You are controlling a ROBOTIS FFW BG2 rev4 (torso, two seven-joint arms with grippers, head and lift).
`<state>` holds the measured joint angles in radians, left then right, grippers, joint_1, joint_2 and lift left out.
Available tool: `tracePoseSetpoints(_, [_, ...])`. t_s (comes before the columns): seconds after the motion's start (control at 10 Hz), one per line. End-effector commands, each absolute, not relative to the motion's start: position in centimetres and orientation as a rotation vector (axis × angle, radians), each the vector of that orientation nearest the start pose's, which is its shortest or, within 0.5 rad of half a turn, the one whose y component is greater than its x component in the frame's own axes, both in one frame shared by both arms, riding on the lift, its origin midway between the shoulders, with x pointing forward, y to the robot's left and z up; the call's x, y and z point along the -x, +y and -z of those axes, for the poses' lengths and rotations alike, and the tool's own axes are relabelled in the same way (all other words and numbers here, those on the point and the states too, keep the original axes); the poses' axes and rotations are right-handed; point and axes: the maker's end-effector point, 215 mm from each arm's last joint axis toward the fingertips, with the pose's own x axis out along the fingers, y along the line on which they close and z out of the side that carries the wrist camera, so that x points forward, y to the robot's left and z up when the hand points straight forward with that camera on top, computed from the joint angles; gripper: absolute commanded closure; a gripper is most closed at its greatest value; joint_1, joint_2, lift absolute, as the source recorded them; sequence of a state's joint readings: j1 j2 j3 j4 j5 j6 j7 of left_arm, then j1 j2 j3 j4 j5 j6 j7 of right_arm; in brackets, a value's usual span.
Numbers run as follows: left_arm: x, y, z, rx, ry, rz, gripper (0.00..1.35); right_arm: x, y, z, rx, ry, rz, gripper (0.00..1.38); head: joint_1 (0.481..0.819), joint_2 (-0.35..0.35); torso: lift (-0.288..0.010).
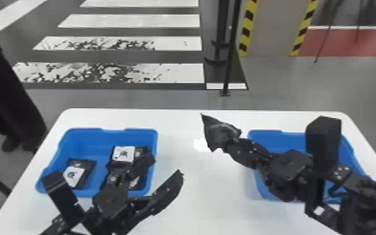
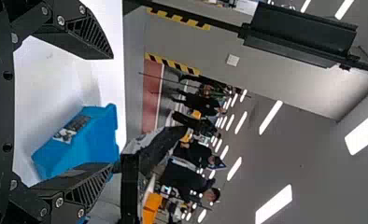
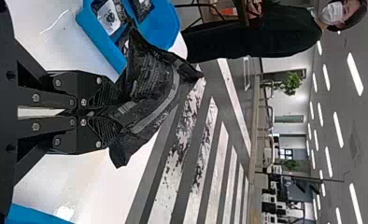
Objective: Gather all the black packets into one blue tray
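My right gripper is over the middle of the table, shut on a black packet; in the right wrist view, the gripper pinches one end of the crumpled packet. The left blue tray holds several black packets with white labels, one at its left side and others heaped at its right. My left gripper stands open above that tray's near right corner; in the left wrist view the gripper has its fingers wide apart. The right blue tray is partly hidden beneath my right arm.
Both trays stand on a white table, with a bare stretch between them. A black post rises from the floor beyond the table. A person stands off past the table's left side.
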<state>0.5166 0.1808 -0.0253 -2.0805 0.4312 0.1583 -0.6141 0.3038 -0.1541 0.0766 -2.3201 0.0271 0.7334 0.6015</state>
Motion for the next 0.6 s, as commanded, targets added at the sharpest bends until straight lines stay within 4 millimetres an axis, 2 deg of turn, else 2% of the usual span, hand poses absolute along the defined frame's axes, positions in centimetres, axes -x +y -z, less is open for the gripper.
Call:
tracePoseSetpoints(0.0, [-38.8,8.0,31.1,0.401,0.064,0.792,0.23,-43.3,-9.2,32.6,0.071,0.339,-0.693,1.10,0.695,0.010,-0.110])
tracePoseSetpoints(0.3, [-39.3,6.9,30.0,0.406,0.046,0.824,0.23,-43.1,-8.3,33.7,0.078,0.361,-0.716,1.10,0.695,-0.022,-0.110])
tracePoseSetpoints(0.5, [-40.4,6.4,30.6,0.431,0.043,0.826,0.23,-42.5,-7.0,33.6,0.087,0.361,-0.749,1.10,0.695,-0.018,-0.110])
